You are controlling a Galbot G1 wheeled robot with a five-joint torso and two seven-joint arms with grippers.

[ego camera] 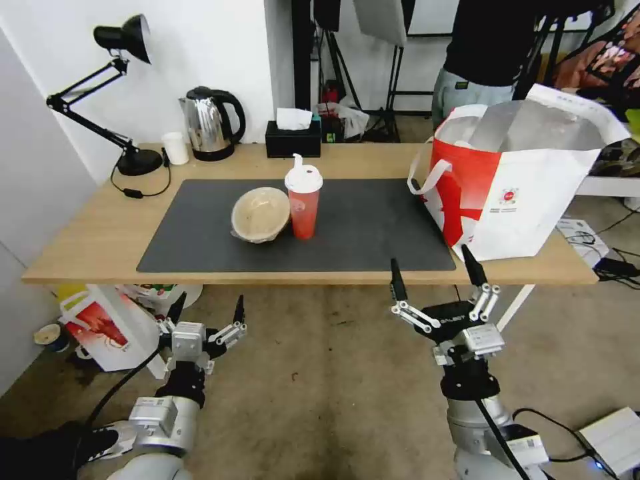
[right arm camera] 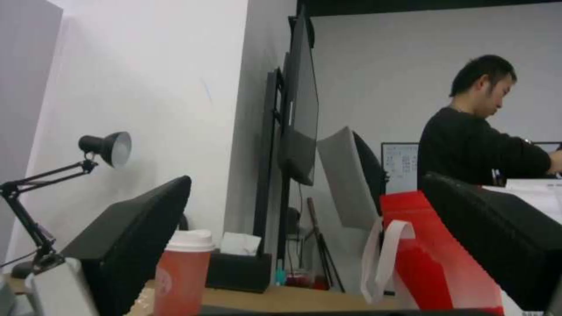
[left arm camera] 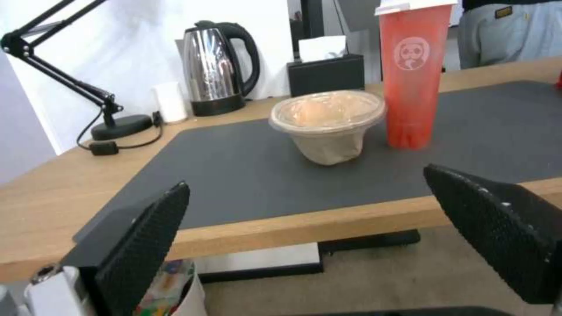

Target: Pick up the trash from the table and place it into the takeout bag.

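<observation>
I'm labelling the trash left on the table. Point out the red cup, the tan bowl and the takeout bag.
red cup (ego camera: 304, 212), head view, red side wall.
tan bowl (left arm camera: 328, 109), left wrist view, film cover.
takeout bag (ego camera: 467, 183), head view, red panel.

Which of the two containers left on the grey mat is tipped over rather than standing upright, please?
Neither: the tan film-covered bowl, left of the red drink cup, stands upright, rim level, and the cup stands upright too.

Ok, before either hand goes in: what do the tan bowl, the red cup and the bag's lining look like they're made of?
The tan bowl looks like matte paper or pulp, its top sealed with clear crinkled film that catches glare. The red cup seems translucent red plastic, smooth and glossy, under an opaque white plastic lid. The takeout bag has a silver lining, probably foil, given its dull metallic sheen.
</observation>
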